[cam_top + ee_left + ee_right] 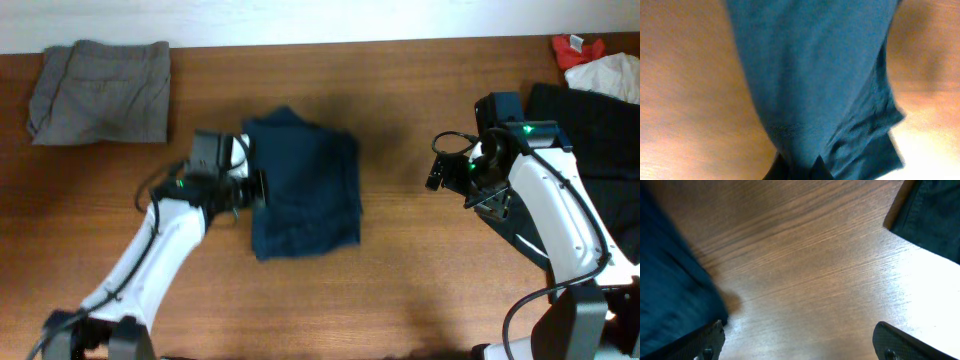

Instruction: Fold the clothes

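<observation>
The clothes (305, 185), a dark navy garment, are held up over the middle of the wooden table. My left gripper (257, 189) sits at its left edge and is shut on a fold of the cloth. In the left wrist view the navy cloth (815, 75) fills most of the frame and narrows down into the pinched fingertips (782, 170) at the bottom. My right gripper (437, 171) hovers over bare wood to the right of the garment. Its jaws (800, 345) stand wide open with nothing between them; the navy cloth (670, 295) shows at the left of that view.
A grey folded garment (100, 90) lies at the back left. A big black garment (590, 125) covers the right edge behind the right arm, also seen as a dark cloth (935, 215) in the right wrist view. Red and white fabric (598, 62) sits at the back right corner.
</observation>
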